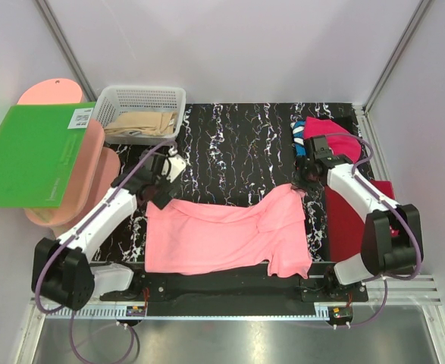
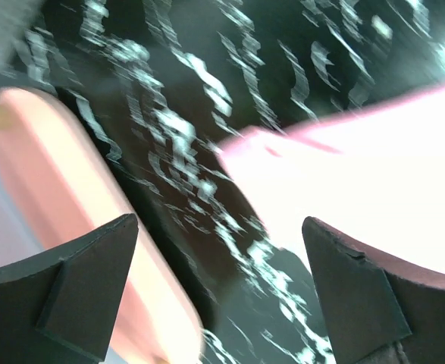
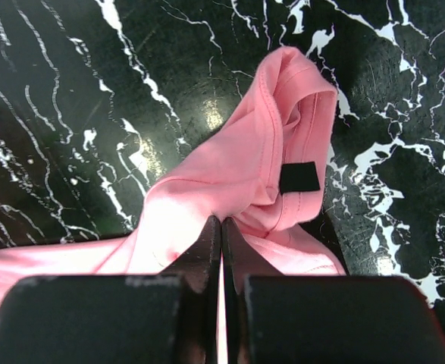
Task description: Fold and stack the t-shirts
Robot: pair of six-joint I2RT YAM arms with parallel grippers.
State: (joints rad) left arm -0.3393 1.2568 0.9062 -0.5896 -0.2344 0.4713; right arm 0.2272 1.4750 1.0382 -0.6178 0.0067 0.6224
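A salmon-pink t-shirt [image 1: 230, 235] lies spread on the black marbled table [image 1: 237, 144]. My right gripper [image 1: 309, 180] is shut on its far right corner. In the right wrist view the jaws [image 3: 221, 221] pinch a bunched fold of the pink cloth [image 3: 260, 152], close to a small black tag [image 3: 299, 177]. My left gripper [image 1: 161, 186] hovers open just beyond the shirt's far left corner. Nothing sits between its fingers [image 2: 220, 224], and the shirt's corner [image 2: 374, 167] lies to their right. A magenta t-shirt [image 1: 330, 133] and a blue t-shirt [image 1: 299, 142] are heaped at the back right.
A dark-red board [image 1: 351, 220] lies under the right arm. At the left a green board [image 1: 32, 155] rests on pink oval boards [image 1: 86, 174] [image 2: 70, 197]. A white basket [image 1: 142, 110] holding beige cloth stands at the back left.
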